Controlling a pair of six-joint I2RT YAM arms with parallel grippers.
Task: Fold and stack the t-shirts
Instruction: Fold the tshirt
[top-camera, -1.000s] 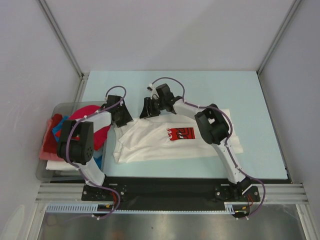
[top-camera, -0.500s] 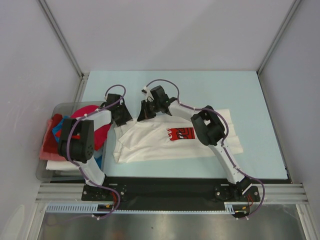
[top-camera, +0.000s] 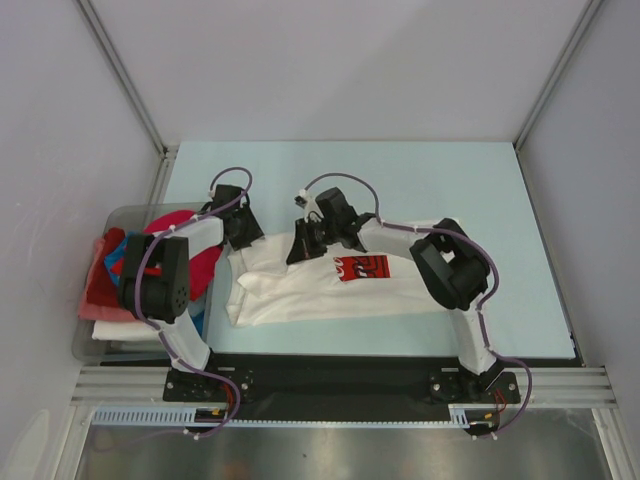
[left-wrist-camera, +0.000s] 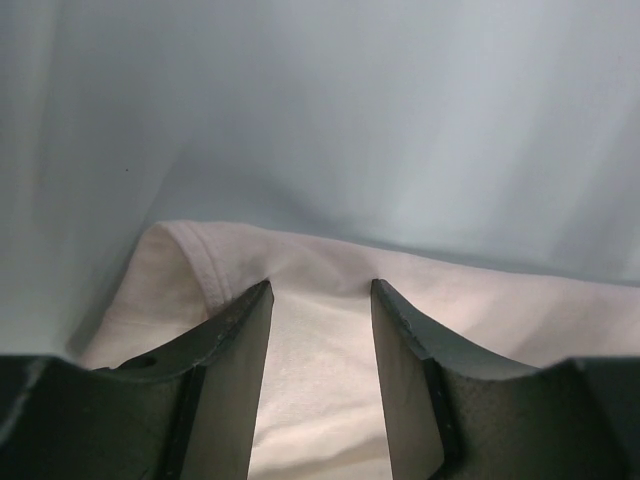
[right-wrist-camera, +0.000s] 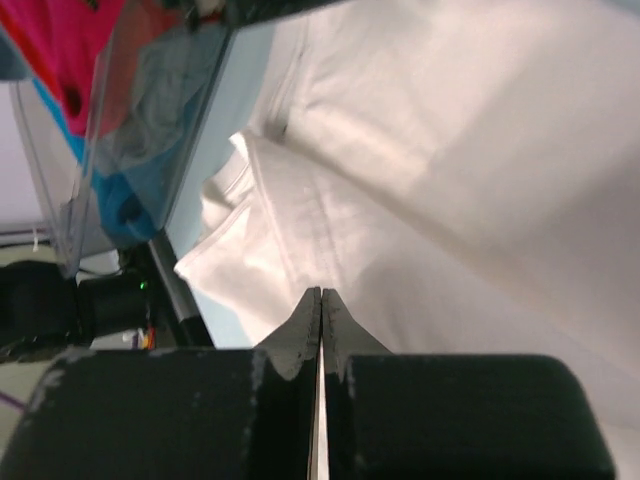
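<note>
A white t-shirt (top-camera: 330, 290) with a red square print (top-camera: 361, 266) lies spread on the light blue table. My right gripper (top-camera: 303, 245) hovers over the shirt's far edge, left of the print. In the right wrist view this gripper (right-wrist-camera: 321, 292) is shut, with the white t-shirt (right-wrist-camera: 450, 150) beneath its tips. My left gripper (top-camera: 243, 232) sits at the shirt's far left corner. In the left wrist view it (left-wrist-camera: 320, 290) stands open, its fingers astride the white t-shirt (left-wrist-camera: 320, 380) near a hemmed edge.
A clear grey bin (top-camera: 120, 210) stands off the table's left edge, holding magenta-red (top-camera: 170, 222), blue (top-camera: 115, 262) and red (top-camera: 100, 285) t-shirts. The bin's wall (right-wrist-camera: 130, 100) shows close by in the right wrist view. Bare table (top-camera: 450, 180) stretches behind and to the right.
My right gripper shut at the shirt's far edge, then moved toward the near side, over the shirt. Its elbow swung right. The left arm stayed put.
</note>
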